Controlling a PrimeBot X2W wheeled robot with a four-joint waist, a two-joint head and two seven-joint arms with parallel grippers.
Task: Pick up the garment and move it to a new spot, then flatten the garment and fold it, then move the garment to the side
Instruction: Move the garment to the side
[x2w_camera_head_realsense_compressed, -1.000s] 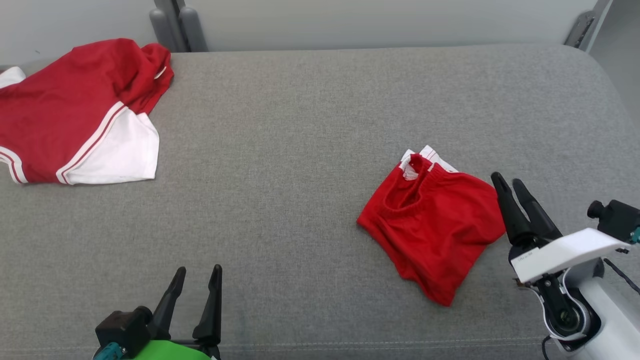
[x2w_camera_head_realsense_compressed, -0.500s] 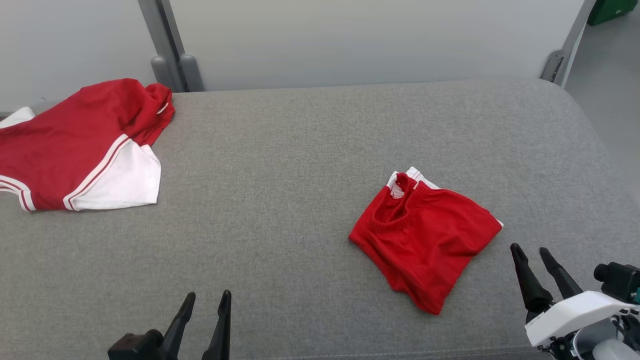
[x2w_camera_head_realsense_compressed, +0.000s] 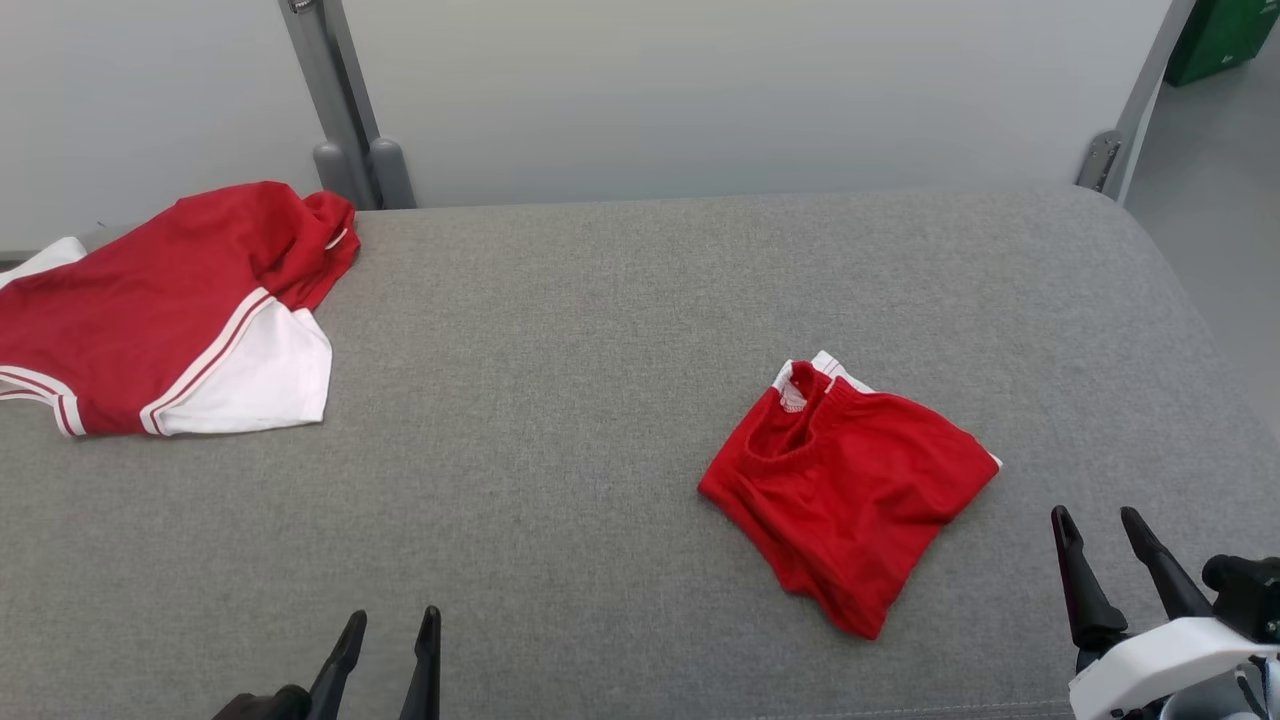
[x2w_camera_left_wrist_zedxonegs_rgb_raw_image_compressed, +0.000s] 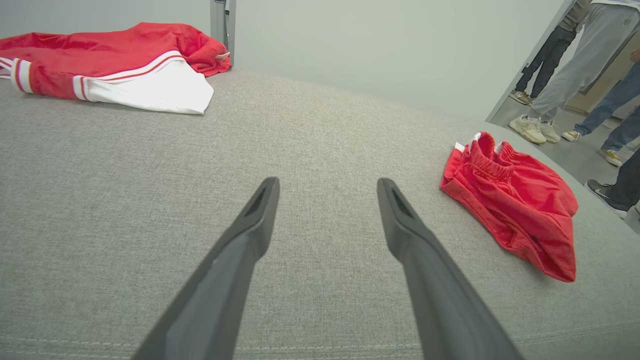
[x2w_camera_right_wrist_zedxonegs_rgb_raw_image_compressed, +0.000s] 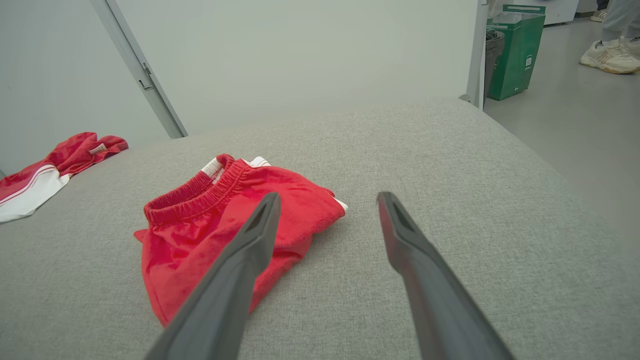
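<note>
Relative to the garment, your right gripper (x2w_camera_head_realsense_compressed: 1095, 515) has drawn back: a second ago its tips stood just beside the red shorts' (x2w_camera_head_realsense_compressed: 850, 490) 3 o'clock edge, and now they sit apart from it, toward 4 o'clock. Note that the head camera has also tilted up, so the downward shift of everything else is not real motion.

Jaws: both pairs are spread wide and hold nothing. The left gripper (x2w_camera_head_realsense_compressed: 394, 615) is at 7 o'clock in the head view, well apart from the shorts.

Location: the shorts lie in a compact bundle on the grey cushion (x2w_camera_head_realsense_compressed: 600, 300), at about 4 o'clock from its middle. A second red-and-white garment (x2w_camera_head_realsense_compressed: 170, 310) lies at 10 o'clock.

Handling, as judged: thin, light and limp, with no stiffness. The layers will likely slide over each other and sag if you lift from one point. The gathered elastic waistband (x2w_camera_right_wrist_zedxonegs_rgb_raw_image_compressed: 200, 197), at the bundle's 11 o'clock end, is the thickest part, so pinch there through all the layers. Take the opposite hem with the other gripper. Dragging may rumple it on the cushion, so lift instead.
</note>
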